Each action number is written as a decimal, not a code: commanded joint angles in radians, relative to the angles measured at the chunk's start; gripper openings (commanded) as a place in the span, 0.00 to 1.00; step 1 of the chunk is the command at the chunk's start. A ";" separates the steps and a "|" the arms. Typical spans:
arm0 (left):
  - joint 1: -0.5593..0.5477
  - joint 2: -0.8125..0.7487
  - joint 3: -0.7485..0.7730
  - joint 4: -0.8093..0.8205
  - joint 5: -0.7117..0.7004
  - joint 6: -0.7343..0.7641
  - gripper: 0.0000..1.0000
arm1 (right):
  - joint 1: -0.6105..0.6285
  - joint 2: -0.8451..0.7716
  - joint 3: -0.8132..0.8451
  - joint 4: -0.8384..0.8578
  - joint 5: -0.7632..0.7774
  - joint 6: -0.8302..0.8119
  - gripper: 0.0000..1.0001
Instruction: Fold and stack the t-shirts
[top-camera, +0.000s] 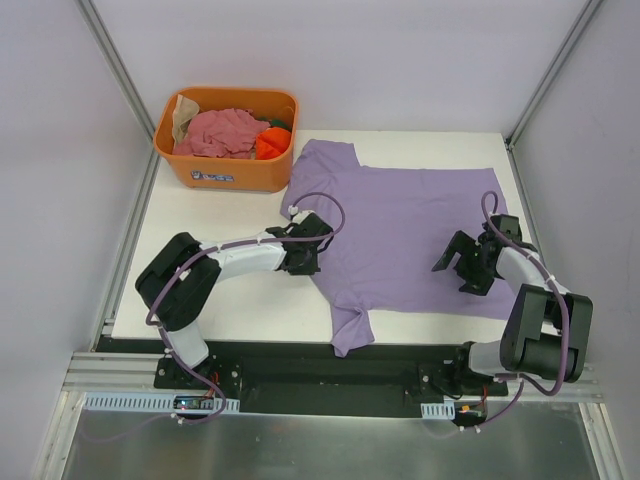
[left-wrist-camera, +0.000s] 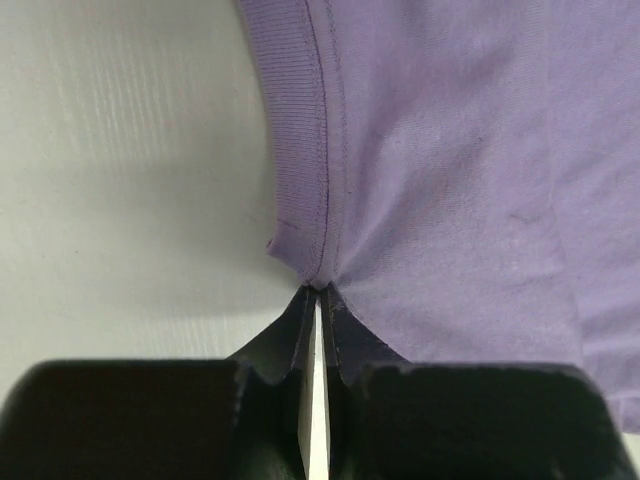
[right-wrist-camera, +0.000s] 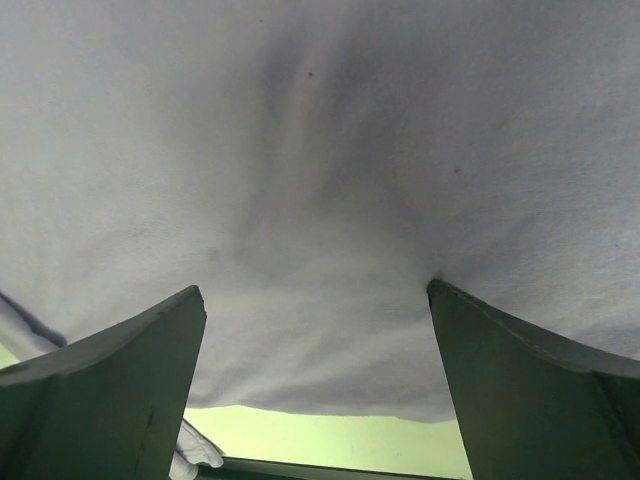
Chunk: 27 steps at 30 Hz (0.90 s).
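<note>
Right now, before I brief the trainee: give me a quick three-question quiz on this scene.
1. True or false: the left gripper is shut on the collar of the purple shirt.
2. The right gripper is: A) shut on a sleeve, B) open over the purple shirt, C) out of view.
3. Fill in: the pink shirt lies in the orange ____.
Key: 1 true; 2 B; 3 tub.
</note>
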 joint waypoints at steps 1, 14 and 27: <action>0.015 -0.018 0.003 -0.028 -0.087 0.040 0.00 | 0.004 0.007 0.023 -0.038 0.070 -0.001 0.96; 0.229 -0.261 -0.169 -0.068 -0.118 0.060 0.00 | 0.007 0.020 0.030 -0.042 0.050 0.002 0.96; 0.222 -0.342 -0.064 -0.093 0.109 0.120 0.99 | 0.070 -0.098 0.050 -0.012 0.009 -0.033 0.96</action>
